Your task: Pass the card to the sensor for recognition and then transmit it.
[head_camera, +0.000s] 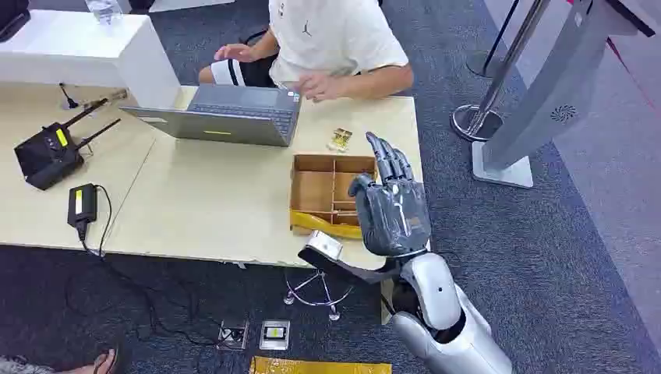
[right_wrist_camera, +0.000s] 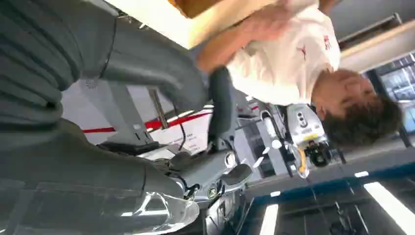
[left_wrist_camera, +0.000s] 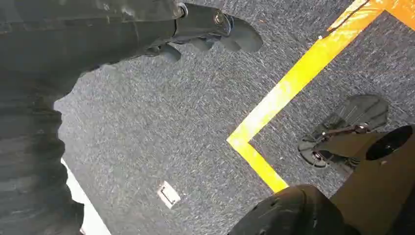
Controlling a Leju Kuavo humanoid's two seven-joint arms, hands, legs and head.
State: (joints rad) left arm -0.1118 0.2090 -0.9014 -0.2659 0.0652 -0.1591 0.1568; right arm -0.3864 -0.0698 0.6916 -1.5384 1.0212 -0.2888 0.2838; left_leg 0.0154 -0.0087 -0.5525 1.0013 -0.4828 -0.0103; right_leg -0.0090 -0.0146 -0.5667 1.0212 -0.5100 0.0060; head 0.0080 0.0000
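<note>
Our grey right hand (head_camera: 392, 204) is raised open and empty, fingers apart, above the brown cardboard divided box (head_camera: 327, 187). A small gold patterned card (head_camera: 340, 139) lies just beyond it on the beige table (head_camera: 203, 210), print unreadable. Our left hand (left_wrist_camera: 215, 29) hangs over carpet, fingers straight, empty. The person's white T-shirt (head_camera: 331, 35) bears a red jumping-figure logo.

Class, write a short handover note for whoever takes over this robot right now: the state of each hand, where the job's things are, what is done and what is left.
Right hand: raised over the table's near edge, fingers apart, holding nothing.
Left hand: hanging by the carpet, fingers straight, nothing seen in it.
Card-like item: lying on the table beyond the divided cardboard box, beside the laptop.
Sensor: cannot tell which item it is.
Done: nothing visible.
Left: pick up the card, present it, pass it on.
</note>
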